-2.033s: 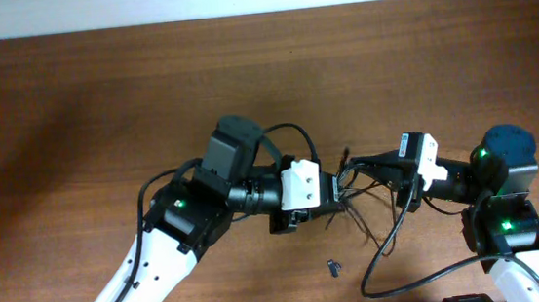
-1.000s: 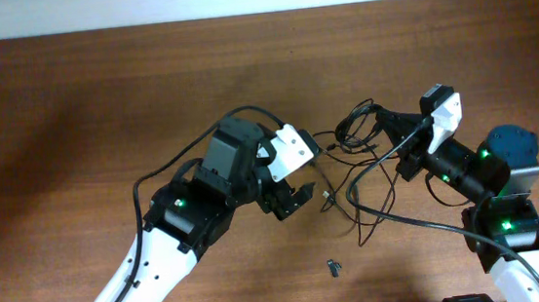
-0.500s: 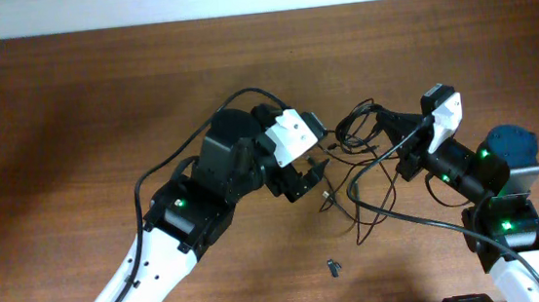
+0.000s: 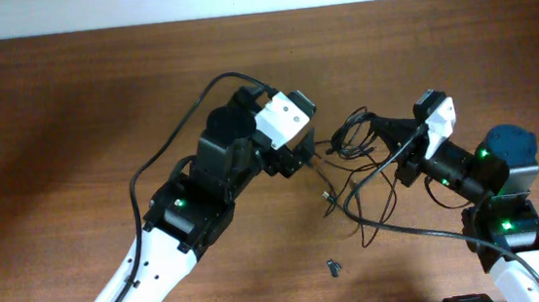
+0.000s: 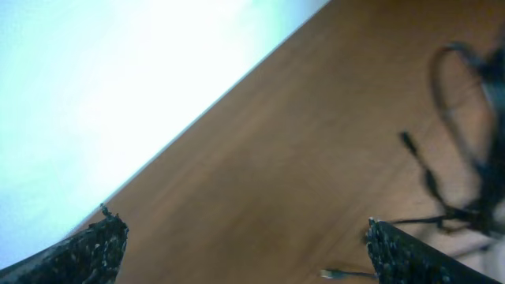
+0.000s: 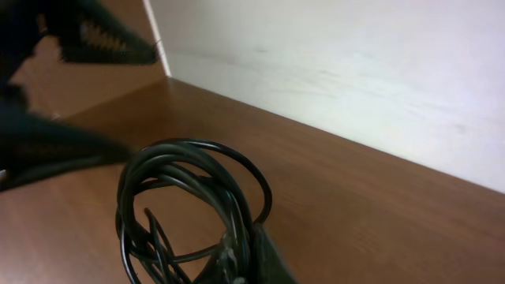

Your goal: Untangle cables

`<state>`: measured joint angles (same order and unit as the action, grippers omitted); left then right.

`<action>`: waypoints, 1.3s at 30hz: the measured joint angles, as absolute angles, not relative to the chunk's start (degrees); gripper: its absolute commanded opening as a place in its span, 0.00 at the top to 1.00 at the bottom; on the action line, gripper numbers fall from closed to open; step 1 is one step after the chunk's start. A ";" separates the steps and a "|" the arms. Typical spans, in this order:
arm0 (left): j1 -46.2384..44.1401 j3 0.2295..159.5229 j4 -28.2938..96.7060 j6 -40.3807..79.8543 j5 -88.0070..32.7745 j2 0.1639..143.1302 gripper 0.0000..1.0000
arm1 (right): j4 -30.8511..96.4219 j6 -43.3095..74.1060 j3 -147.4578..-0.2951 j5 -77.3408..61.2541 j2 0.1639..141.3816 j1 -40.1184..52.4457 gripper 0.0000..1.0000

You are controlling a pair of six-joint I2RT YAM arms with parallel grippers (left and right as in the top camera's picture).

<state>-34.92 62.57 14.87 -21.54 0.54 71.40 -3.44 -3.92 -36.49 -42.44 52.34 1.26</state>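
While it pinches the cables (image 4: 351, 136), right gripper (image 4: 375, 124): closed on their coil.
Left gripper (image 5: 245, 241): wide open, at coil's 9 o'clock.
Table (image 4: 71, 119): strands trail toward 6 o'clock.

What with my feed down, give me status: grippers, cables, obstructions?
Left gripper: jaws open, empty. Right gripper: jaws shut on cables, coiled end. Small dark clip on table, apart from them.
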 measured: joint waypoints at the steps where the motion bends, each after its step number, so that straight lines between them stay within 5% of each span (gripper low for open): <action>1: -34.92 62.57 13.98 -22.85 1.72 71.40 0.01 | -3.18 -5.41 -36.49 -44.66 52.34 1.26 0.96; 5: -34.92 62.57 13.06 -27.75 1.93 71.42 0.00 | -3.29 -7.44 -36.49 -49.71 52.60 1.26 0.96; 11: -34.92 62.57 17.15 -40.69 -15.70 71.50 0.00 | -8.58 -2.39 -36.47 -56.27 56.07 1.23 0.96; 28: -34.92 62.57 9.98 -43.55 -34.92 71.59 0.01 | -14.20 2.98 -36.45 -67.70 61.08 1.23 0.96; 36: -34.92 62.57 8.43 -43.90 -41.30 72.60 0.13 | -14.17 3.22 -36.47 -70.43 61.08 1.23 0.96; 39: -34.92 62.57 7.35 -43.86 -43.35 74.65 0.36 | -14.20 3.22 -36.47 -71.05 61.08 1.23 0.96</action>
